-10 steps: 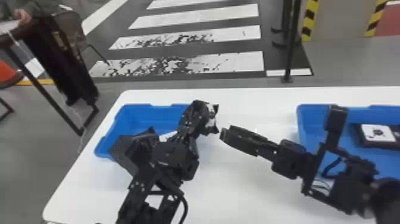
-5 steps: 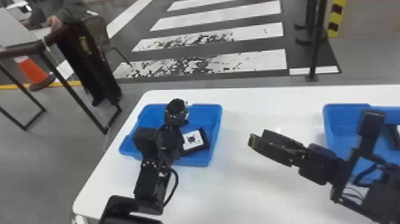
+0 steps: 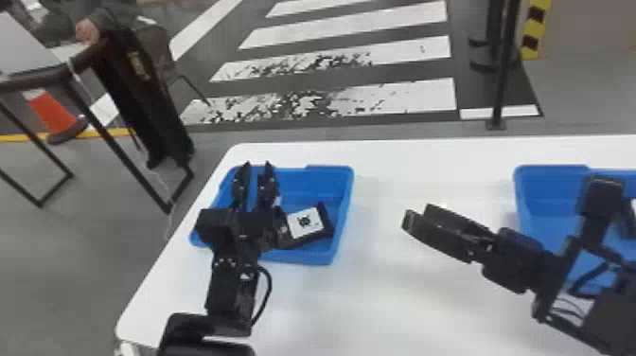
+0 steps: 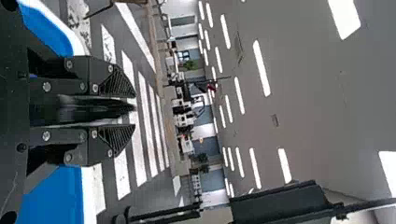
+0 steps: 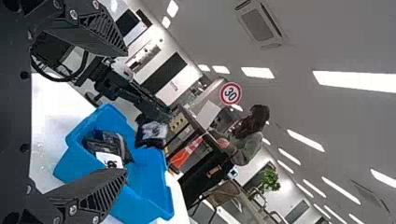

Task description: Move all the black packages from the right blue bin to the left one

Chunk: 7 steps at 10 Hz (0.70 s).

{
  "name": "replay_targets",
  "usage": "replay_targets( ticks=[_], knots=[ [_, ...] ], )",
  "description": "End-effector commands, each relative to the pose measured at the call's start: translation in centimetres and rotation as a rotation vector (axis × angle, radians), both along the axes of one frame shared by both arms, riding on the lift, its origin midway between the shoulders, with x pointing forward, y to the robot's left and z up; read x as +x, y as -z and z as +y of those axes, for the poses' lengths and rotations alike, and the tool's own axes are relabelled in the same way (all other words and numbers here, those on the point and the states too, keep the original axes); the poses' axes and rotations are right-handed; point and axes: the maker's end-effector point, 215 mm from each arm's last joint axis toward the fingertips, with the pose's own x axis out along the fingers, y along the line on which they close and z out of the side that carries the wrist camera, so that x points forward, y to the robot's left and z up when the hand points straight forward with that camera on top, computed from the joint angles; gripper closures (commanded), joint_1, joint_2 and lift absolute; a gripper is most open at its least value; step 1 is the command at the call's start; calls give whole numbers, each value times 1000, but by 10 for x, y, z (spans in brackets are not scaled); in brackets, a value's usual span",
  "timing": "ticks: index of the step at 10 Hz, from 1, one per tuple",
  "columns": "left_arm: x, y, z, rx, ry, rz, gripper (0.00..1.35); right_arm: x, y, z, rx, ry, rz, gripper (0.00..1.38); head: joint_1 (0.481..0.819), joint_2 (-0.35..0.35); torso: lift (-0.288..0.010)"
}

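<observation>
My left gripper (image 3: 257, 165) reaches over the left blue bin (image 3: 343, 203), its two fingers parted with a gap between them. In the left wrist view, a thin dark band shows in that gap; it is just the inner faces of the fingers, which hold nothing. A black package (image 3: 307, 225) with a white label lies in this same bin, beside my gripper. My right gripper (image 3: 417, 220) hangs over the white table (image 3: 402, 303) between the bins, fingers wide apart and nothing between them. My right arm partly hides the right blue bin (image 3: 544, 213).
</observation>
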Motion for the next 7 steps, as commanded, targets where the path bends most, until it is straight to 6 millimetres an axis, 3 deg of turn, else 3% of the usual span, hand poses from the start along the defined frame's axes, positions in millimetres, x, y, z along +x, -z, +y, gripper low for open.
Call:
replay_targets(
  ticks=[1, 3, 4, 6, 7],
  knots=[
    [-9, -10, -16, -83, 32, -64, 44, 10, -1, -14, -5, 40, -24, 151, 695, 350, -183],
    [-23, -42, -62, -186, 121, -136, 191, 43, 3, -62, -114, 167, -117, 151, 695, 350, -183],
    [-31, -56, -82, -222, 158, -168, 205, 65, 9, -104, -239, 271, -184, 150, 695, 337, -183],
    [-43, -61, -105, -267, 202, -192, 205, 91, 28, -197, -483, 524, -229, 151, 695, 223, -183],
    [-52, -55, -109, -294, 207, -181, 205, 94, 48, -230, -534, 603, -167, 150, 695, 141, -183]
  ],
)
